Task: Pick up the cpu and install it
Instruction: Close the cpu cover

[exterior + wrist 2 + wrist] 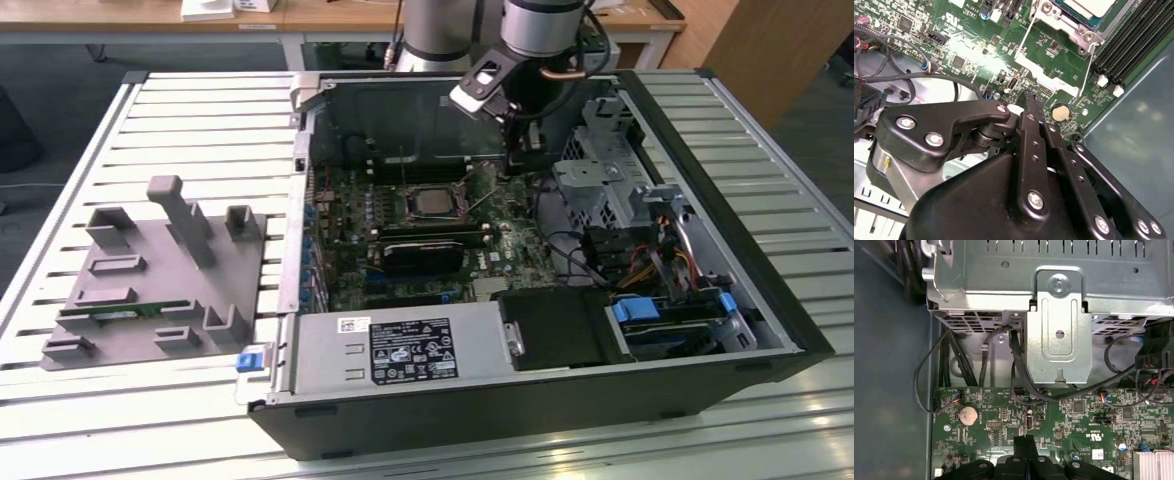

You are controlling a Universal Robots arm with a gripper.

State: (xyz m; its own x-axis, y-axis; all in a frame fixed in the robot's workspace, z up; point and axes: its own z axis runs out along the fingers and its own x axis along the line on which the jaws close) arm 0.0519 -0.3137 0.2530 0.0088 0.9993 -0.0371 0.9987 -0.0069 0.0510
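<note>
Inside the open computer case (534,410), in the exterior view, the tool (517,170) hangs low over the motherboard (340,250) near the case's far wall, carrying nothing. The cpu (430,203) lies flat in its socket, toward the exterior view's left of the tool and apart from it. Its silver top shows within the metal frame, so I judge it set in place rather than waiting to be fetched. On the slatted tabletop (200,120), at the exterior view's left, a grey fixture (160,280) holds a green memory stick (127,313) in a slot (a holder of this kind probably keeps parts at known spots for picking).

In the second wrist view the tool (1029,97) is drawn narrow, its fingers pressed together with nothing between them. The tip points down at the board close by a coin battery (1060,113). The cpu (1093,7), partly cut off, sits inside the socket frame (1054,17). I cannot tell whether that frame is latched down. Memory slots (1134,40) run alongside the socket.

In the first wrist view the tool (1024,441) shows the same narrow, empty tip above the board, with the coin battery (968,415) near it. Beyond stands a metal drive cage (1059,330), from under which cables (1019,370) loop down to the board's connectors.
</note>
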